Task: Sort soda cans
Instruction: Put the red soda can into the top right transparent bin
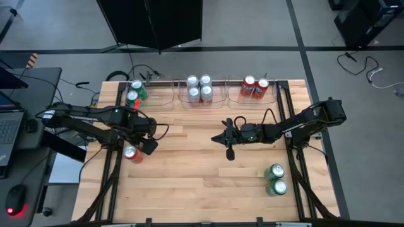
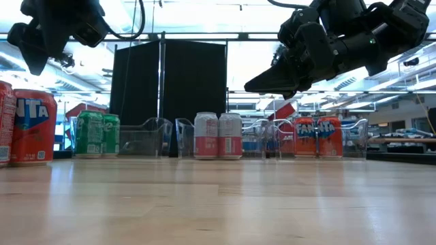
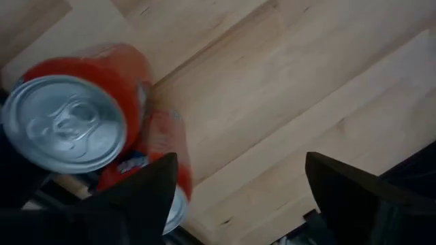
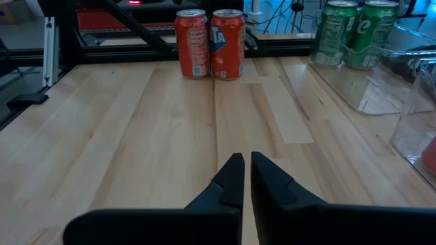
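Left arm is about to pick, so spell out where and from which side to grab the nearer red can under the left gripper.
Grip the upper red can across its round side wall, just below the silver top, coming straight down. It stands upright on the table, touching a second red can, so place the left gripper, now open, with fingers on the two free sides.

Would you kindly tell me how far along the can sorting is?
Done: two green cans, four silver-white cans and two red cans sit in rear trays. In hand: the open left tool hovers by two loose red cans. Left: those, plus two green cans front right.
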